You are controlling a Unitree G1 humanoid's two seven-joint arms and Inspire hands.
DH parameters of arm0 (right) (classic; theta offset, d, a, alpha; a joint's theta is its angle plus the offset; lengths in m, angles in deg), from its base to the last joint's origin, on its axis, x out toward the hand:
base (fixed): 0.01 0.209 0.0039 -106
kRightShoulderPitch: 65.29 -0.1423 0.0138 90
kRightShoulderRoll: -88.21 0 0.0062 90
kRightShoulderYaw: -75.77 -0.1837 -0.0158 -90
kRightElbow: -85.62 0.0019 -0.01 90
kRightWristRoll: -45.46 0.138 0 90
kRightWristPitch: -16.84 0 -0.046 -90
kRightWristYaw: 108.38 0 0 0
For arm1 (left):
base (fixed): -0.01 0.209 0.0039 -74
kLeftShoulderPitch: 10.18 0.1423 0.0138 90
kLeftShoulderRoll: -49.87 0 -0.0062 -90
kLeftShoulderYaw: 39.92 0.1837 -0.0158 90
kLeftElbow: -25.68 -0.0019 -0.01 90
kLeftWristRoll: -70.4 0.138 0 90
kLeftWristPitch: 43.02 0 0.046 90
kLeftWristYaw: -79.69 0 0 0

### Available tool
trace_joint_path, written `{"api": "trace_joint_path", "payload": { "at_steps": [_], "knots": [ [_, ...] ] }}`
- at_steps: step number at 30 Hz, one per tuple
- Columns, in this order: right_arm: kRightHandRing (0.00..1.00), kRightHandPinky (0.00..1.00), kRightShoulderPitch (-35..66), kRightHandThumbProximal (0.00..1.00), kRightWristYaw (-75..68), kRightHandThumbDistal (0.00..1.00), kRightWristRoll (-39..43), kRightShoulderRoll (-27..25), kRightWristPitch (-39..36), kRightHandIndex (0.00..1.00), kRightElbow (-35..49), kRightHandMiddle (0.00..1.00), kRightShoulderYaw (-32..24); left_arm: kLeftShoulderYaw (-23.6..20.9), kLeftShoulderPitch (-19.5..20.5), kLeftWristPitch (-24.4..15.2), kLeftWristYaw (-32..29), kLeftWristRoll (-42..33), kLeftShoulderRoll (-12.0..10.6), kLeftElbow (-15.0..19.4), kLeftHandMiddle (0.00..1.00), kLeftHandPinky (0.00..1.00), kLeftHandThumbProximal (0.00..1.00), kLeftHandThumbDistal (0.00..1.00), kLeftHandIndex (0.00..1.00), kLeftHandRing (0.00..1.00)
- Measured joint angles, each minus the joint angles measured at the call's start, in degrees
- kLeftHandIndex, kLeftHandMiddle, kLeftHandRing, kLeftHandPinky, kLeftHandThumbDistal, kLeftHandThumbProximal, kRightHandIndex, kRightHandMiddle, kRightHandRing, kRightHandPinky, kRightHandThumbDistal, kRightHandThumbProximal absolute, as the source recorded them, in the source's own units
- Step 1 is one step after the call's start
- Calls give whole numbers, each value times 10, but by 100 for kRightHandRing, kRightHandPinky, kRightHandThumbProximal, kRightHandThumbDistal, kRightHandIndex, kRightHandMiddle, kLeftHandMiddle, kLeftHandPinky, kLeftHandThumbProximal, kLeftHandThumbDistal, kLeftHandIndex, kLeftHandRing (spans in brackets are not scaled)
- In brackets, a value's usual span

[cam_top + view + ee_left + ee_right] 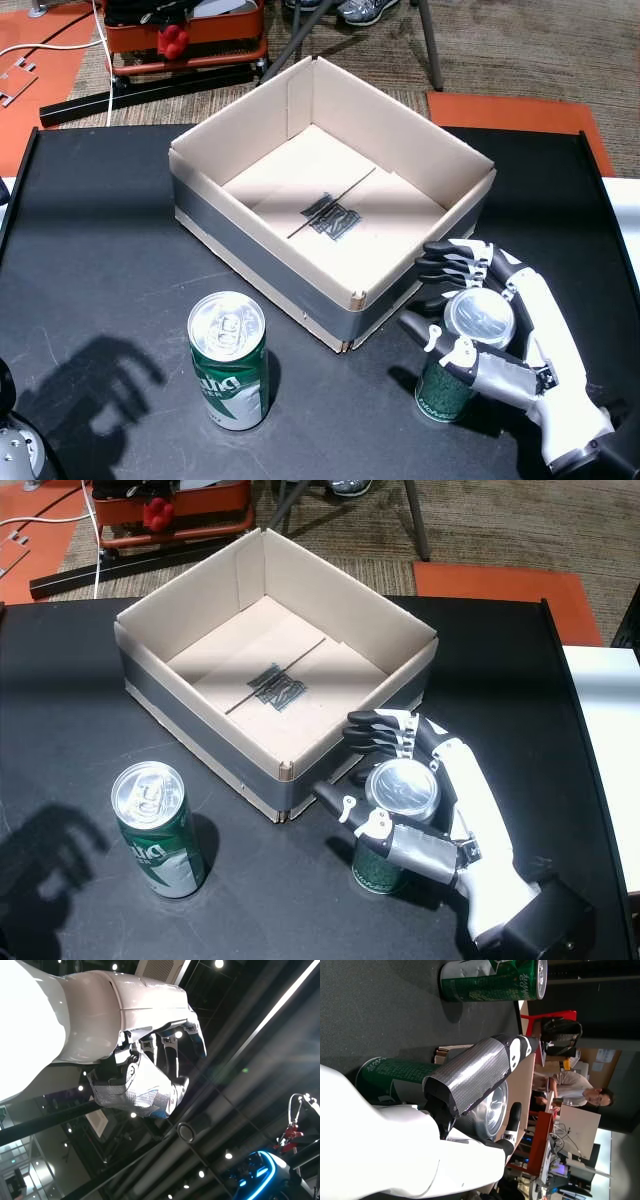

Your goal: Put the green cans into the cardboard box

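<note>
An open cardboard box (255,215) (200,730) sits empty at the middle of the black table. One green can (228,365) (160,835) stands upright in front of the box's left corner, free of any hand; the right wrist view shows it too (492,982). A second green can (445,395) (378,872) (395,1072) stands on the table just outside the box's near right wall. My right hand (520,340) (450,820) (470,1075) is wrapped around its top, thumb on one side and fingers on the other. My left hand (145,1080) appears mainly in its wrist view, fingers loosely apart, holding nothing.
The black table (100,250) ends close to the right of my right hand. Red equipment with cables (185,35) and an orange mat (520,110) lie on the floor beyond the table. A person (575,1087) sits in the background of the right wrist view.
</note>
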Motion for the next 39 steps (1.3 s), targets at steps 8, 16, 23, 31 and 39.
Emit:
{"api": "trace_joint_path", "payload": {
  "at_steps": [8, 16, 23, 31, 39],
  "knots": [
    [66, 66, -5, 31, -18, 100, -9, 2, 6, 50, -30, 64, 6, -1, 0, 19, 0, 2, -1, 0, 34, 78, 0, 11, 46, 43],
    [63, 64, -19, 30, -43, 100, -28, 1, 7, 47, -62, 60, 10, 11, -1, 4, 0, 1, 5, 3, 32, 85, 9, 1, 43, 44],
    [62, 61, -22, 28, -57, 100, -40, 0, 7, 46, -79, 59, 16, 19, -2, -2, 0, -2, 6, 8, 32, 86, 10, 0, 43, 45],
    [60, 59, -31, 29, -58, 100, -39, 0, 5, 45, -97, 57, 16, 29, -1, -7, 0, -12, 10, 10, 37, 86, 13, 0, 46, 53],
    [59, 59, -42, 27, -62, 98, -40, 0, 0, 44, -119, 56, 16, 38, 0, -9, 0, -21, 11, 11, 40, 85, 18, 1, 47, 57]
  ]
}}
